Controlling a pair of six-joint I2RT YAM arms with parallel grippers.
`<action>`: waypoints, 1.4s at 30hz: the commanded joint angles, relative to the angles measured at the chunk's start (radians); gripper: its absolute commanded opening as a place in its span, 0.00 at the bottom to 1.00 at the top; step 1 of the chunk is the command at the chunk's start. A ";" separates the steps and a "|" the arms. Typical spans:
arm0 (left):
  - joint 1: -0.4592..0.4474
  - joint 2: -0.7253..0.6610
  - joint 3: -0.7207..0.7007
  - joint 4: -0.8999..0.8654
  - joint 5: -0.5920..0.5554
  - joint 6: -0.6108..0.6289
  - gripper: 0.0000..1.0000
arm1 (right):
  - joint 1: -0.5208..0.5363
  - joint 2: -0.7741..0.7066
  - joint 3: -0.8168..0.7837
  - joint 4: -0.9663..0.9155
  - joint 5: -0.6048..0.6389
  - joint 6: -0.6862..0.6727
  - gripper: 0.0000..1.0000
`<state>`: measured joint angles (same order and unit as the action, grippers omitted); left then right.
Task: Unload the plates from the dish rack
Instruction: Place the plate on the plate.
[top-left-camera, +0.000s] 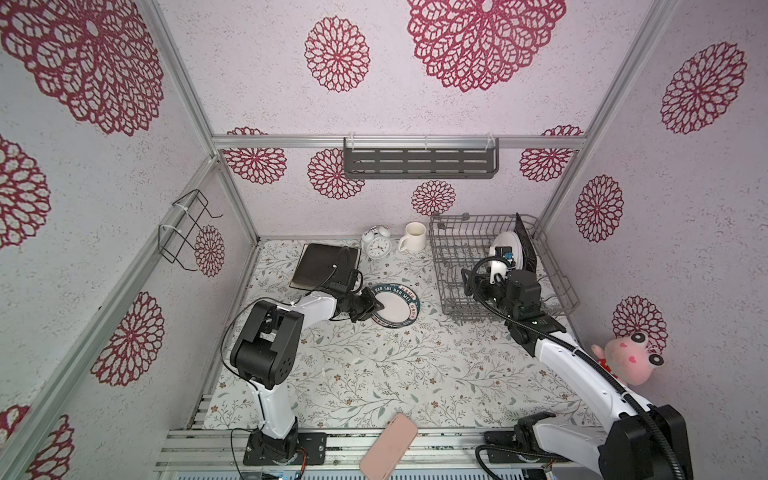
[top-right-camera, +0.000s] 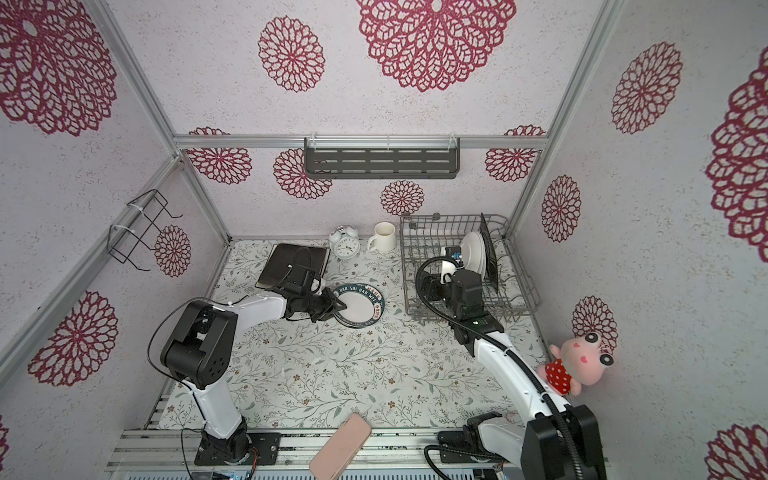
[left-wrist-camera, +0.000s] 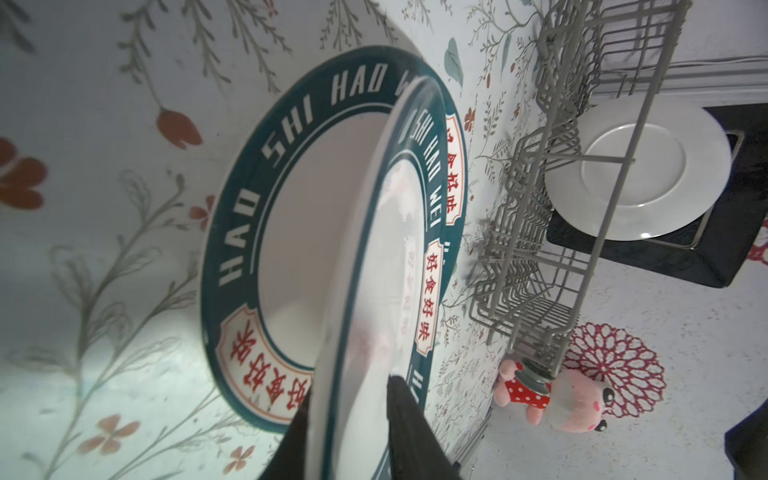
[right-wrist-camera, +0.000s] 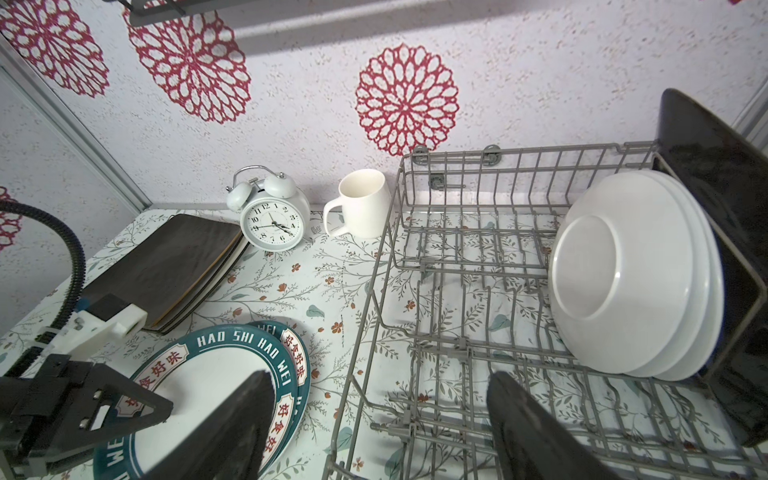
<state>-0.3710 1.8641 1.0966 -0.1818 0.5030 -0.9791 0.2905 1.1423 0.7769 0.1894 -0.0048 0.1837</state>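
Overhead, in both top views, we see the left hand (top-left-camera: 376, 308) at the rim of a lettered plate (top-left-camera: 397, 305) on the floral surface (top-left-camera: 374, 374), between the dish rack (top-left-camera: 453, 232) and a stack of square plates (top-left-camera: 326, 266) lying black backs up. Inside the rack, toward its far right corner, round white plates (top-right-camera: 473, 251) stand on edge against a black-backed square plate (top-right-camera: 490, 253). Through the left wrist view, we find that hand's two dark fingers (left-wrist-camera: 411, 424) closed on the lettered plate's rim, holding it tilted above a second lettered plate (left-wrist-camera: 249, 216) that lies flat on the surface. Through the right wrist view, we see the right hand (right-wrist-camera: 380, 376) over the rack with its fingers spread wide and nothing between them. The white plates lean apart from it, and a white mug (right-wrist-camera: 361, 203) and an alarm clock (right-wrist-camera: 272, 220) stand side by side just outside the rack's far corner.
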 joint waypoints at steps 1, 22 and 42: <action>-0.007 0.011 -0.003 -0.010 -0.016 0.010 0.22 | -0.010 -0.034 -0.003 0.036 0.003 -0.023 0.84; -0.009 0.018 0.034 -0.144 -0.074 0.062 0.40 | -0.012 -0.043 -0.021 0.039 -0.003 -0.044 0.83; -0.016 0.037 0.088 -0.240 -0.150 0.103 0.28 | -0.013 -0.042 -0.029 0.037 -0.006 -0.050 0.79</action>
<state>-0.3801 1.8832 1.1767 -0.4473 0.3527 -0.8719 0.2840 1.1290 0.7582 0.2043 -0.0051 0.1497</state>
